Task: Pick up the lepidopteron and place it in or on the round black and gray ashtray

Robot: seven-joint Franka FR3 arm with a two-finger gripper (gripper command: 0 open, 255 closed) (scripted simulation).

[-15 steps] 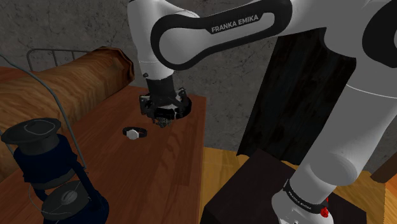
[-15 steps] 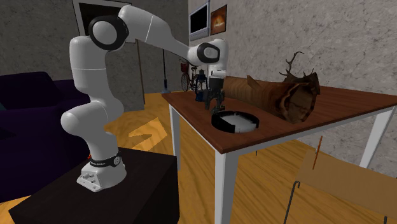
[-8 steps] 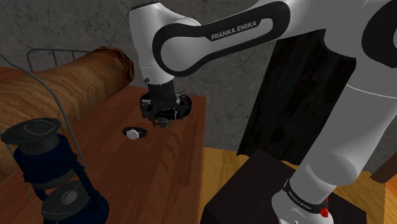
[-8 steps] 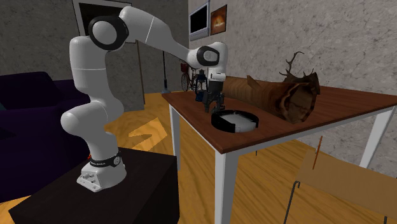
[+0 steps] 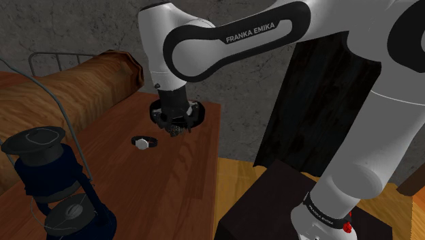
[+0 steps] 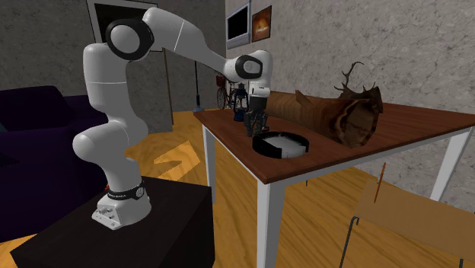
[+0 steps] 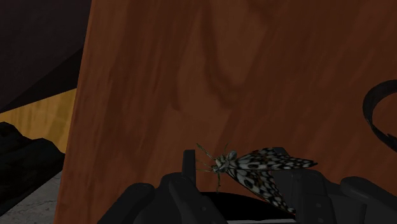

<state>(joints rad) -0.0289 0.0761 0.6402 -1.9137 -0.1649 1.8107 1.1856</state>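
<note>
One arm: a white Franka is reaching from its dark stand (image 6: 179, 221) over the wooden table (image 6: 411, 126) toward the ashtray (image 6: 278, 155).
Gripper: the black gripper (image 5: 176, 129) is hanging above the tabletop just beside the ashtray's rim, on the second exterior view's left of it.
Fingers: both are part-way closed around the moth (image 7: 257, 167); one black fingertip (image 7: 189, 162) is showing by its head, and the other is hiding behind a wing.
Moth: white with black spots, it is resting on the wood between the fingers, near the ashtray and not in it.
Ashtray: round, with a black wall and a pale grey floor, it is sitting on the table.
Wristwatch: a small watch (image 5: 144, 142) is lying flat near the ashtray, on the shoulder view's left of it.
Log: a brown log (image 6: 327, 114) is lying just behind the ashtray.
Lantern: a dark blue lantern (image 5: 48, 184) is standing well apart from the ashtray.
</note>
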